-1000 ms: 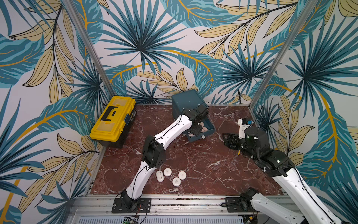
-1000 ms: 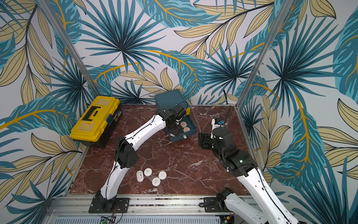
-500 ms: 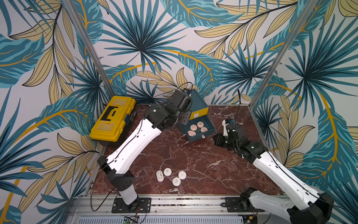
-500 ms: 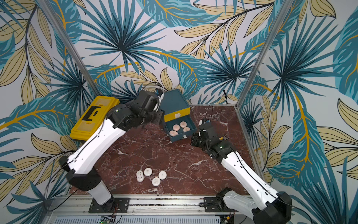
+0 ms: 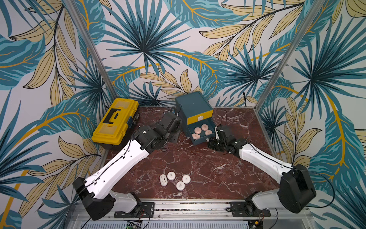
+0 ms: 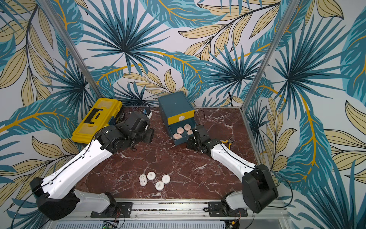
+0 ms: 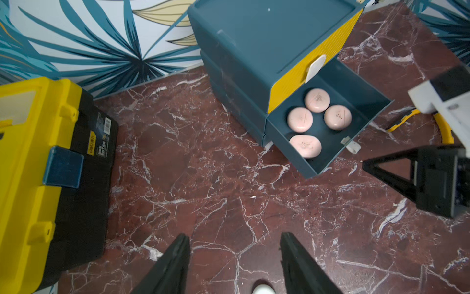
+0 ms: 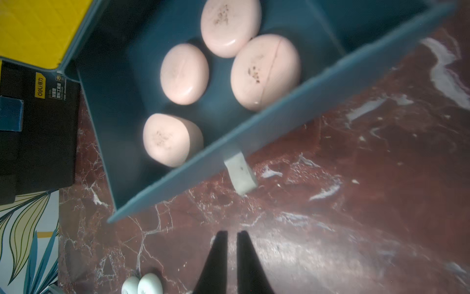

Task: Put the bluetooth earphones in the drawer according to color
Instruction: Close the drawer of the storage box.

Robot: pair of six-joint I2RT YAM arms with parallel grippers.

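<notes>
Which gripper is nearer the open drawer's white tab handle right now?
Right. The right gripper is just in front of the handle, apart from it. The left gripper hangs off to the side of the cabinet, toward the yellow toolbox.

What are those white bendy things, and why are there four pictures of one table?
They are two robot arms, the left arm and the right arm. Two pictures come from two cameras overhead; two from little cameras on the arms' wrists. On the marble table stand a yellow toolbox and a teal drawer cabinet, one drawer pulled out with four pink earphone cases inside. Four white cases lie near the front, yellow-handled pliers by the right arm. The left gripper is open, the right gripper shut; neither holds anything.
</notes>
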